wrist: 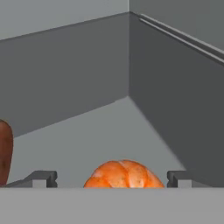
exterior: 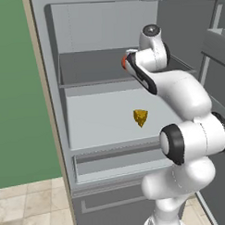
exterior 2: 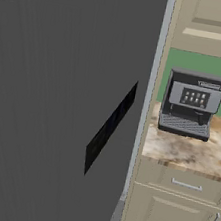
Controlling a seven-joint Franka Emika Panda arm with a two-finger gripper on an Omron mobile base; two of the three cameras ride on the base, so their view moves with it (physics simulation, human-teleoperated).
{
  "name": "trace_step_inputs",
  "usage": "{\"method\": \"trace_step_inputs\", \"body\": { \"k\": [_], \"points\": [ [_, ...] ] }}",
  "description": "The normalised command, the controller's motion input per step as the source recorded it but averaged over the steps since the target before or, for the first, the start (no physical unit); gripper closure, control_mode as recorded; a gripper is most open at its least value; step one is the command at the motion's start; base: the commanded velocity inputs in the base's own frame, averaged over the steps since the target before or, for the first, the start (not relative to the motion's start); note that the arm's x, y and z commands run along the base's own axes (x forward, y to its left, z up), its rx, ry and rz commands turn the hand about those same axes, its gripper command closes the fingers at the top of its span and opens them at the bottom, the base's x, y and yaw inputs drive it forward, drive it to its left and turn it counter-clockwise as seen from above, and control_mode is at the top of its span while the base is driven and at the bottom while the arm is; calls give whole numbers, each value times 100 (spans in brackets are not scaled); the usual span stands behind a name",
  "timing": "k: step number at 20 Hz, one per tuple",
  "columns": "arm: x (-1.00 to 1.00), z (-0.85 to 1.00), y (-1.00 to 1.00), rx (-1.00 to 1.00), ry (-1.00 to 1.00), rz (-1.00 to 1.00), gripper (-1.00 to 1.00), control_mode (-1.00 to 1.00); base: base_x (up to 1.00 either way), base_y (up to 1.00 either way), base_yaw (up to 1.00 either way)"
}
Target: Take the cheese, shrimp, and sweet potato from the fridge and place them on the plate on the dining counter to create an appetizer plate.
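The fridge (exterior: 58,112) stands open and my arm reaches into its upper shelf. In the hand view my gripper (wrist: 111,179) is open, its two dark fingertips (wrist: 43,178) set on either side of the orange-pink curled shrimp (wrist: 124,174), which lies on the shelf floor close in front of the hand. The reddish-brown sweet potato (wrist: 4,153) shows at the left edge, outside the left fingertip. The yellow cheese (exterior: 140,117) wedge sits on the shelf below, apart from the arm. The plate and the dining counter are out of view.
The upper shelf's back and side walls (wrist: 175,87) close in around the hand. The fridge door (exterior 2: 56,114) hangs open at the right. Beyond it a coffee machine (exterior 2: 190,105) stands on the back counter (exterior 2: 192,151) over cream cabinets.
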Motion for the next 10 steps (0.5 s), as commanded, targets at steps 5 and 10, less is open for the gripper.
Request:
{"method": "trace_step_inputs", "body": {
  "k": [5, 10],
  "points": [
    [5, -31, 0, 0, -4, -6, -100, -100, 0, 0, 0],
    [-1, -31, 0, 0, 0, -9, -100, -100, 0, 0, 0]
  ]
}}
